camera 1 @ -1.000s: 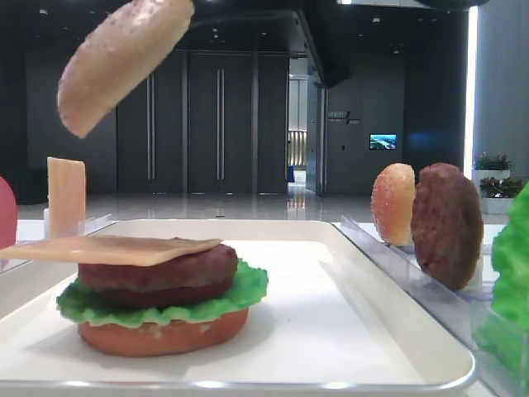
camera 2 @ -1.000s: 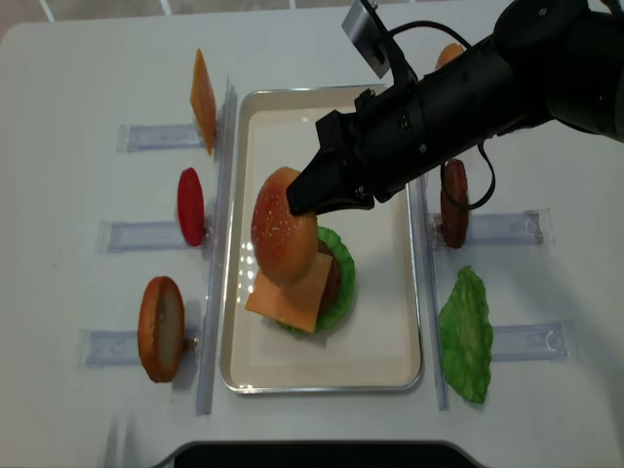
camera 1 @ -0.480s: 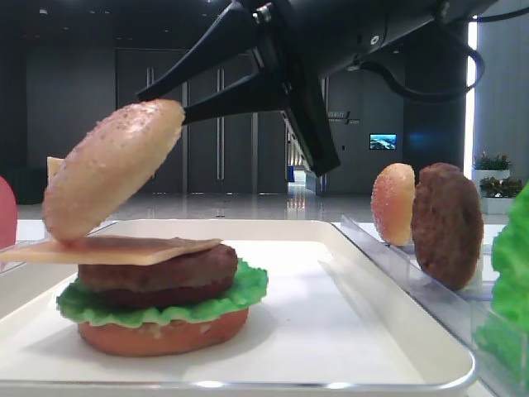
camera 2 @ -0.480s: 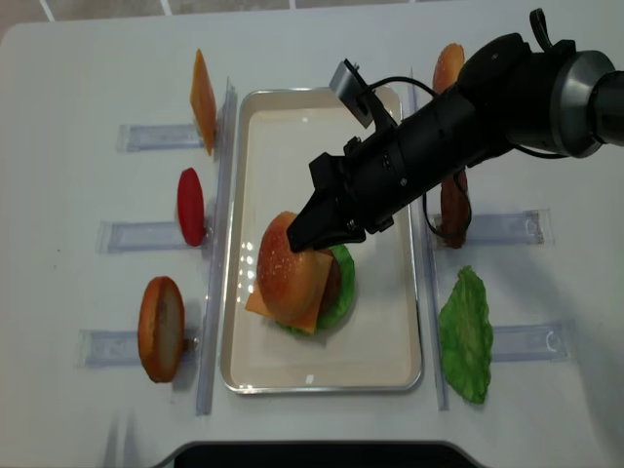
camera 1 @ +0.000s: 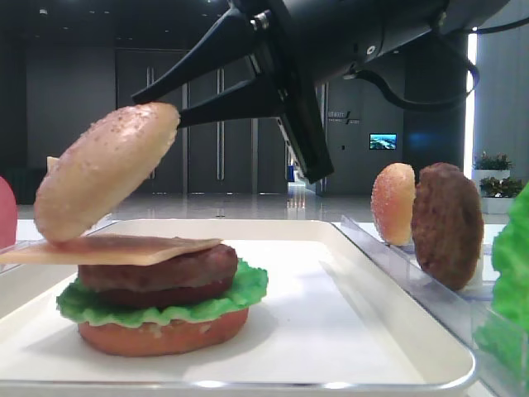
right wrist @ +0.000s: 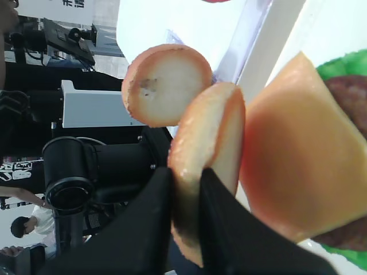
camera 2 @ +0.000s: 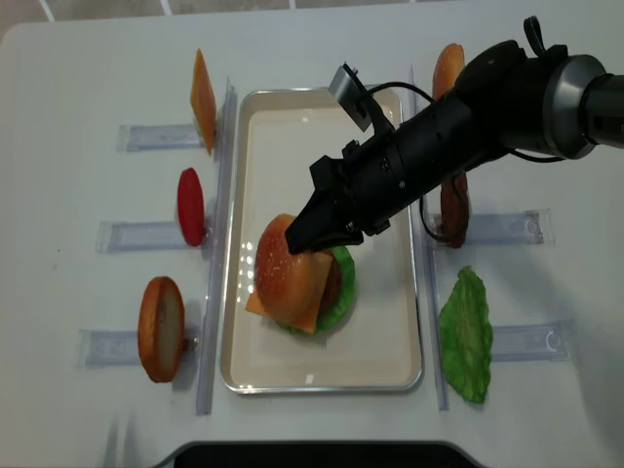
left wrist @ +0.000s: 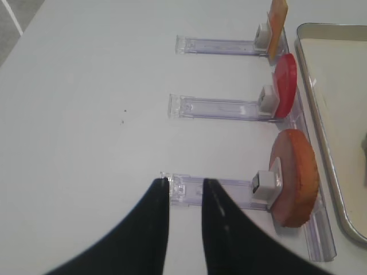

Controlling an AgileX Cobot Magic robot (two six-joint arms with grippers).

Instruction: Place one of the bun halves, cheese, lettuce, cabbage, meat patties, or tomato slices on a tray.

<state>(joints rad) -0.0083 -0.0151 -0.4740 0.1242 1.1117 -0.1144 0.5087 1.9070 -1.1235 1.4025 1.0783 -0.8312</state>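
Observation:
A sesame-speckled bun top (camera 1: pixel 103 169) hangs tilted over the burger stack, its lower edge touching the cheese (camera 1: pixel 116 248). My right gripper (camera 2: pixel 310 237) is shut on the bun top's (right wrist: pixel 209 134) rim, one black finger (right wrist: pixel 155 217) on each face. Under the cheese lie a meat patty (camera 1: pixel 165 273), lettuce (camera 1: pixel 165 310) and a flat bun bottom (camera 1: pixel 165 337), all on the white tray (camera 2: pixel 380 341). My left gripper (left wrist: pixel 183 183) is shut and holds nothing, pointing toward the clear racks (left wrist: pixel 218 192) left of the tray.
Clear racks flank the tray. On the left stand a cheese slice (camera 2: pixel 202 88), a tomato slice (camera 2: pixel 191 207) and a bun bottom (camera 2: pixel 161 329). On the right are another bun (camera 2: pixel 448 66), a patty (camera 2: pixel 453 210) and a lettuce leaf (camera 2: pixel 465 336).
The right arm has come down with the bun top, from well above the stack until its lower edge meets the cheese. The left gripper has not visibly changed.

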